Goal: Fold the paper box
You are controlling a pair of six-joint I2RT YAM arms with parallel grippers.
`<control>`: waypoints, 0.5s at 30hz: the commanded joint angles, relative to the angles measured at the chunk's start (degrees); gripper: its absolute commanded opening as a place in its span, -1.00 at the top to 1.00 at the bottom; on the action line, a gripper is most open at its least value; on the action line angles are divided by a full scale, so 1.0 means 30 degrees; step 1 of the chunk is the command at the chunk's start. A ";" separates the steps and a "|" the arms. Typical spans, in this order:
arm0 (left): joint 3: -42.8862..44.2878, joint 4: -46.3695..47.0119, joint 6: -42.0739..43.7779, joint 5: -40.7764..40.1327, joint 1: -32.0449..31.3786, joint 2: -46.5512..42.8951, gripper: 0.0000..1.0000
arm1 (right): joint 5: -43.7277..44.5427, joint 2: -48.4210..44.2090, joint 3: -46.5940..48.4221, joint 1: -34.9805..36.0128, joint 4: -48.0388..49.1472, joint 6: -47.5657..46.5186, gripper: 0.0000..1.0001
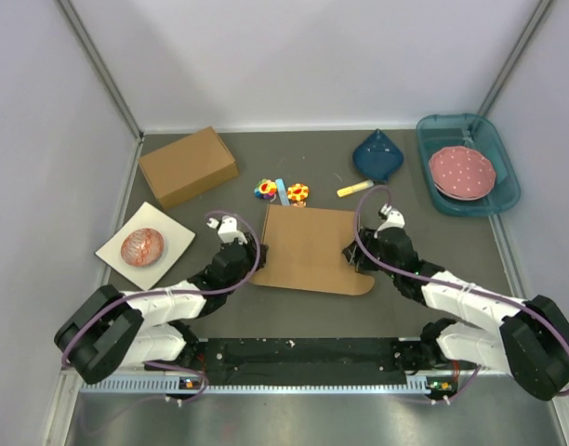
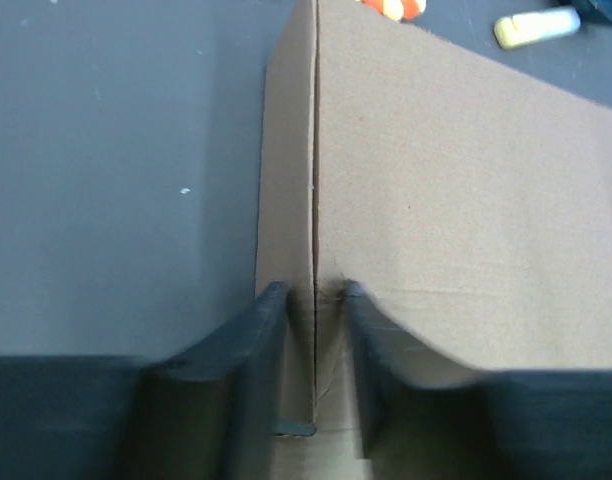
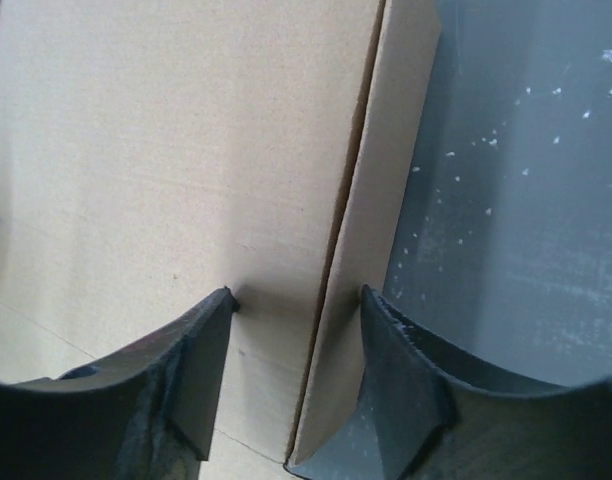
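The paper box (image 1: 308, 249) lies at the middle of the dark grey matte counter (image 1: 294, 316). It is plain brown cardboard with a fine fibrous grain, a flat rectangular panel with creased side walls and a rounded tab at its near right corner. The left gripper (image 2: 314, 300) has its jaws narrow, pinching the box's left wall along the fold. The right gripper (image 3: 298, 300) straddles the right wall with its jaws wider, 1 finger on the top panel and 1 against the wall's outer face. Just beyond the box's far edge sit 2 small multicoloured toys (image 1: 266, 190) (image 1: 297, 192), with a yellow marker (image 1: 354, 189) near them. Farther off are a chunkier cardboard box (image 1: 188, 165), a white square tile (image 1: 173, 232) bearing a reddish ribbed ball (image 1: 142, 245), a dark blue teardrop-shaped dish (image 1: 377, 156), and a teal translucent tray (image 1: 494, 135) holding a pink dotted plate (image 1: 461, 170).
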 commanded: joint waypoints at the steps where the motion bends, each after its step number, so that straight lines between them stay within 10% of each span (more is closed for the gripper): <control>1: 0.0440 -0.3450 -0.0634 0.2751 -0.0443 0.0237 0.04 | -0.0842 -0.0796 0.1306 -0.0324 -0.3199 -0.0807 -0.15; 8: -0.0407 -0.3978 -0.1221 0.2545 -0.0472 -0.1550 -0.43 | -0.2686 -0.2993 0.0840 -0.0353 -0.4812 -0.0486 -0.28; 15: -0.1081 -0.2781 -0.1016 0.3832 -0.0472 -0.1261 -0.11 | -0.3510 -0.3849 -0.0800 -0.0324 -0.5135 -0.0456 -0.19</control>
